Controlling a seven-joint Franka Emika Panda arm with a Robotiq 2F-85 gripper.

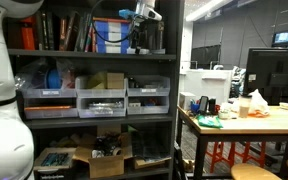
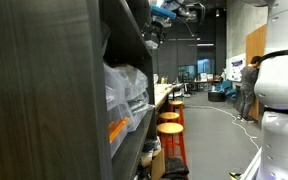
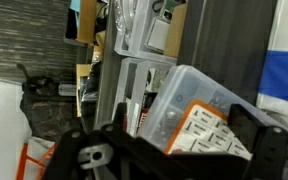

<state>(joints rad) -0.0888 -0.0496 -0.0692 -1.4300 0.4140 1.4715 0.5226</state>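
My gripper (image 3: 184,122) is open, its two black fingers wide apart at the bottom of the wrist view. Between the fingers, and beyond them, I see a clear plastic bin (image 3: 199,108) with an orange and white label, full of small parts. It sits on a dark wooden shelf unit (image 1: 94,88). In both exterior views the gripper (image 1: 142,14) (image 2: 170,14) is high up by the top front of the shelf, above the row of clear bins (image 1: 102,98) (image 2: 124,92). I cannot see it touching anything.
Books (image 1: 69,30) stand on the upper shelf and cardboard boxes (image 1: 104,160) on the bottom one. A wooden table (image 1: 249,122) with clutter and orange stools (image 2: 169,126) stand beside the shelf. A person (image 2: 246,85) stands far off. The white robot body (image 2: 279,90) is close.
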